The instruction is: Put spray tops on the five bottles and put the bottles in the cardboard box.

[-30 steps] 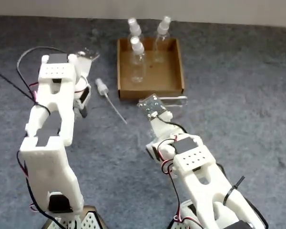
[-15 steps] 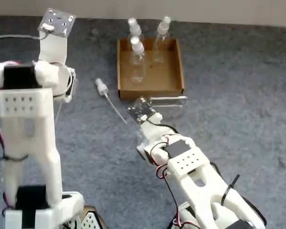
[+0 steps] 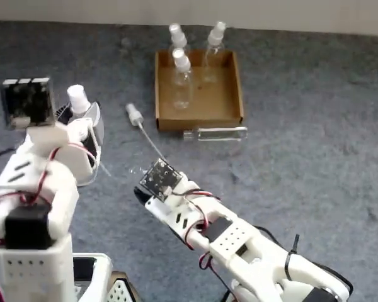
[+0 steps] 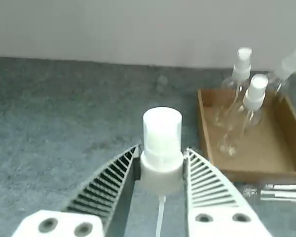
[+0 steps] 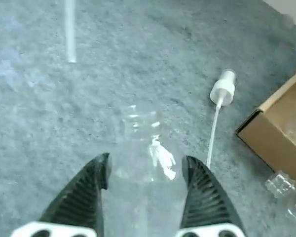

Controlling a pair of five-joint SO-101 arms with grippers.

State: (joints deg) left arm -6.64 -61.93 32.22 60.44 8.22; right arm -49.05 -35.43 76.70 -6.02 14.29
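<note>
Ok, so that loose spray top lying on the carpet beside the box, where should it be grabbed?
Take the loose spray top by its white head, probably from above with the jaws across its collar. It lies flat on the carpet, and the head is its thick, round part; the dip tube trailing behind it looks too thin to hold.

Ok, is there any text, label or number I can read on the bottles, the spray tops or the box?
None. The bottles, the spray top in the left gripper, the loose spray top and the cardboard box are all plain, with no print.
Any marks on the left arm's wrist board are too small to read.
</note>
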